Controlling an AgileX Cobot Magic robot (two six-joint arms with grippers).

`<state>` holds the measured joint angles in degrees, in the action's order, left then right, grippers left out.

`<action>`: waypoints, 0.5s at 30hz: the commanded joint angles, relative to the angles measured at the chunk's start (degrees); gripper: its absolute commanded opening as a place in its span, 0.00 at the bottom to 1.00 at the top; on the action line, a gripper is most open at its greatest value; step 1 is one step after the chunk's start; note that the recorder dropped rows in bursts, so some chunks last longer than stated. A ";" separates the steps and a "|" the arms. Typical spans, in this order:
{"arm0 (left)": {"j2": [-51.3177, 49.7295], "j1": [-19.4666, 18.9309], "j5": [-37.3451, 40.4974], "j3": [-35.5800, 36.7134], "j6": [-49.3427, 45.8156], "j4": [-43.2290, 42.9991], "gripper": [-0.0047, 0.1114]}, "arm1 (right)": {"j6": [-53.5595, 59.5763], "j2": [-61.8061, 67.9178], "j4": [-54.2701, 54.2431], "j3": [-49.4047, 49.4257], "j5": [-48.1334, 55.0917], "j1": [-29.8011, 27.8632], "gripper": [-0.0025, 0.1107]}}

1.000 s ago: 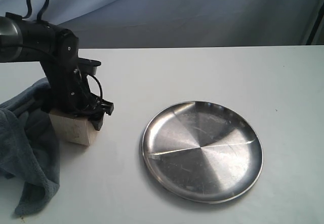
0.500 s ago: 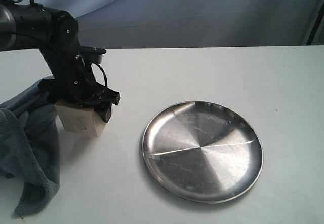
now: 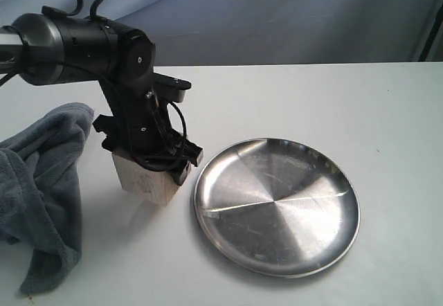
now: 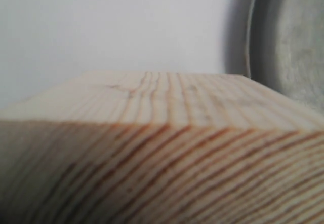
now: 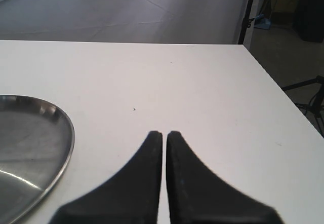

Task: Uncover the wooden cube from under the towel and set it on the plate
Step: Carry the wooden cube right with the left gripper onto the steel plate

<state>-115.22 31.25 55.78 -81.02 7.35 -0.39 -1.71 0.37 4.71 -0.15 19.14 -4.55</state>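
I've swung the left gripper (image 3: pixel 155 158), still clenched on the wooden cube (image 3: pixel 143 182), off the towel (image 3: pixel 43 174); the plate (image 3: pixel 277 205) is now just beside it.

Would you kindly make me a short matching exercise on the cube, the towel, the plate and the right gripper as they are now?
Things:
1. wooden cube
2. towel
3. plate
4. right gripper

States:
A. shut, holding nothing
B. crumpled heap at the exterior view's left
C. gripped by the left gripper
D. empty and shiny

Pairs: 1-C, 2-B, 3-D, 4-A
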 commanded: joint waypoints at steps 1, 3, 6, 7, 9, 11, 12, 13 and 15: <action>1.30 2.07 -0.54 -0.66 -0.49 -0.59 0.12 | 0.00 -0.37 -0.03 0.15 -0.05 0.00 0.05; 1.30 2.77 -0.54 -0.66 -0.49 -0.59 0.12 | 0.00 -0.37 -0.03 0.15 -0.05 0.00 0.05; 1.30 3.53 -0.54 -0.66 -0.49 -0.59 0.12 | 0.00 -0.37 -0.03 0.15 -0.05 0.00 0.05; 1.30 3.64 -0.54 -0.66 -0.49 -0.59 0.12 | 0.00 -0.37 -0.03 0.15 -0.05 0.00 0.05; 1.30 4.14 -0.54 -0.66 -0.36 -0.59 0.12 | 0.00 -0.37 -0.03 0.15 -0.05 0.00 0.05; 1.30 4.57 -0.42 -0.82 -0.36 -0.59 0.12 | -0.13 -0.37 -0.03 0.15 -0.05 0.00 0.05; 1.30 4.72 -0.10 -1.14 -0.36 -0.59 0.12 | -0.13 -0.37 -0.03 0.15 -0.05 0.00 0.05; 1.30 4.83 0.46 -1.70 -0.47 -0.59 0.12 | -0.13 -0.37 -0.03 0.15 -0.05 0.00 0.05; 1.19 5.17 2.06 -3.19 -0.47 -0.59 0.12 | -0.13 -0.37 -0.03 0.15 -0.05 0.00 0.05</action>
<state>-115.22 35.70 56.68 -82.04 7.14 -0.62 -1.71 0.37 4.71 -0.15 19.14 -4.55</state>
